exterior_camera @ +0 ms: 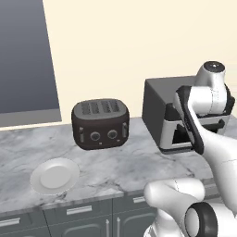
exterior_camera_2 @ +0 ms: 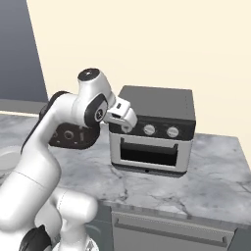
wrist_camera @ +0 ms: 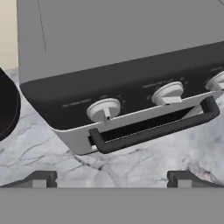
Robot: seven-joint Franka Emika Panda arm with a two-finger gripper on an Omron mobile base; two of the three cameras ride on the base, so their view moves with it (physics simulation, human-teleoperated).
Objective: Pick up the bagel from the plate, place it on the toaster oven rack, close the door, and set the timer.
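The white plate (exterior_camera: 54, 176) lies bare on the marble counter at the front left; the bagel is hidden from view. To the right stands the dark grey toaster oven (exterior_camera_2: 157, 105), its door (exterior_camera_2: 147, 154) upright against the front. In the hand view the door's dark bar handle (wrist_camera: 153, 129) runs just under the silver knobs (wrist_camera: 103, 109). My gripper (exterior_camera_2: 125, 117) hovers in front of the oven's upper left corner, by the left knob, open and holding nothing. In the hand view, the gripper (wrist_camera: 111, 181) points at the knob row. The rack is hidden behind the door.
A dark brown four-slot toaster (exterior_camera: 100, 124) stands left of the oven, close to my arm. The wall rises right behind both appliances. The marble counter (exterior_camera_2: 215, 171) ends at a front edge above grey drawers (exterior_camera_2: 171, 228).
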